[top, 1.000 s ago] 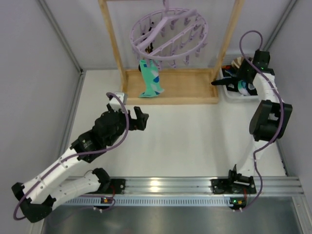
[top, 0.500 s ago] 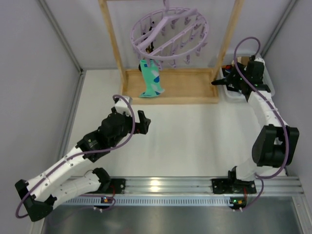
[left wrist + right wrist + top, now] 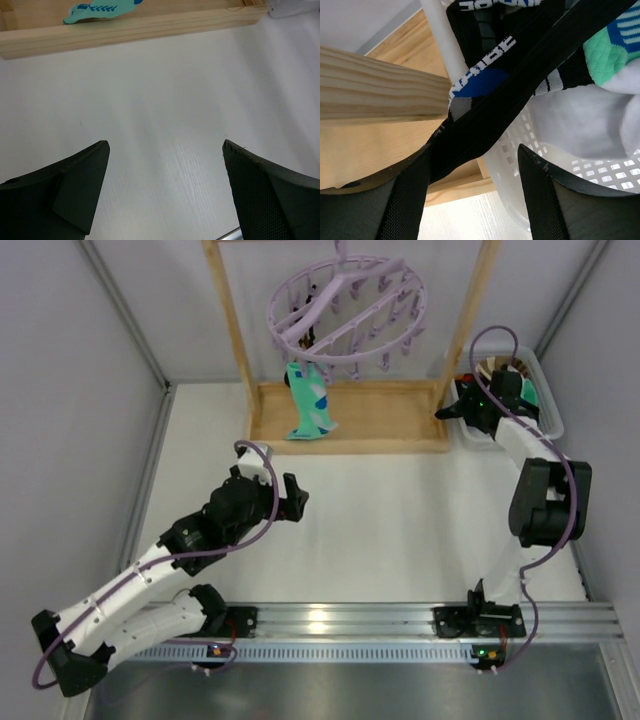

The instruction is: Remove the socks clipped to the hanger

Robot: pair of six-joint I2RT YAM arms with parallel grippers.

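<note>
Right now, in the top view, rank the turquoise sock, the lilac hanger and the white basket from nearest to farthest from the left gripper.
1. The turquoise sock, straight ahead of the left gripper, hanging low.
2. The lilac hanger, higher up, behind the sock.
3. The white basket, far across at the right.

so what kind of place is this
Probably a robot test cell staged for laundry, not a home: bare grey walls, arms bolted to a metal rail, a peg hanger on a wooden stand.
</note>
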